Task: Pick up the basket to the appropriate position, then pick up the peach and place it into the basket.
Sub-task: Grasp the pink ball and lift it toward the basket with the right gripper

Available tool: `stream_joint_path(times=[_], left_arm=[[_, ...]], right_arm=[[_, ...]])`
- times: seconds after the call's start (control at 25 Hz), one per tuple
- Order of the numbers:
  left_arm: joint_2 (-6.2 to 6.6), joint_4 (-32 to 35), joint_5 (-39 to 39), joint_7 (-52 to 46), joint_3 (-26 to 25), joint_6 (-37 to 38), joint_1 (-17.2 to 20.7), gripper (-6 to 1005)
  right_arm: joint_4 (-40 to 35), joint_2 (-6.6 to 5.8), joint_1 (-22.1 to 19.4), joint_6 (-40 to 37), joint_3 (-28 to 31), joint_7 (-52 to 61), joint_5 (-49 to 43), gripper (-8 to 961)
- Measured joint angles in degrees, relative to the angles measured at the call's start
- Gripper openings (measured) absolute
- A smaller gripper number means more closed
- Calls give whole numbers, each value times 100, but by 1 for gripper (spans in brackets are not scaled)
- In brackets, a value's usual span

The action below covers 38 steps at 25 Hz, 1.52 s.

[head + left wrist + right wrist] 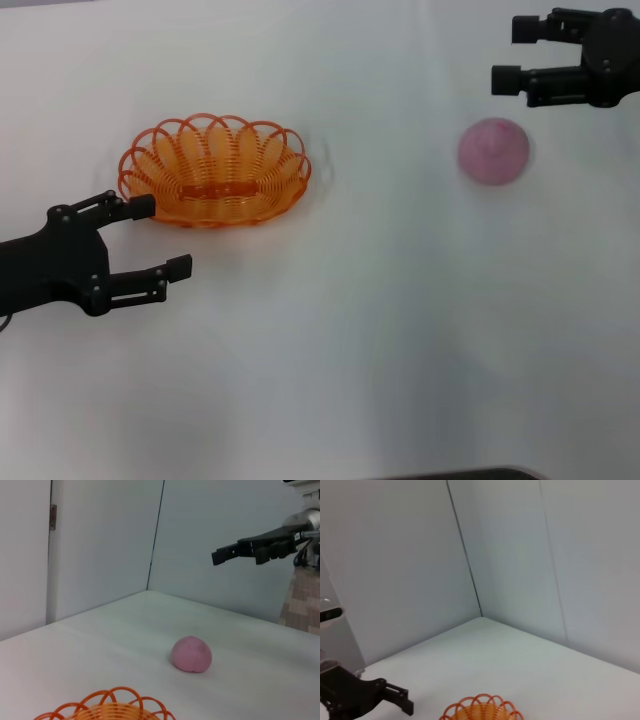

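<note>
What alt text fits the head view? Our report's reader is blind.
An orange basket sits left on a white table, a pink peach right. The open left gripper is beside the basket; the open right gripper is behind the peach.

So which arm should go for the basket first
Left. The left gripper, jaws open, sits beside the basket, one fingertip at its rim. The right gripper hovers open across the table near the peach.
</note>
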Motion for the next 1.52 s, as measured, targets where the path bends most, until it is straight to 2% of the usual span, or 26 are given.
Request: stream_joint_path(times=[0.44,0.68,0.96,1.16,1.52], left_arm=[[-7,-16,0,-34,21,-6,-19,887],[-8,-70,0,-35,26,-24,-37,887],[-7,-77,0,-37,44,-35,-43,887],[-6,-117,0,-44,44,-38,-50,888],[-7,-182,58,-45,112,-51,-50,888]], right_arm=[[-88,-18,-13,42,163,38,-2,893],[-225,-98,114,98,123,366,-228,892],[-683,-113,616,141,46,995,-1246,891],[-969,-31,1106,180,-194,1603,-2439,891],[-1083,114,1607,186,-819,2155,-3735,890]])
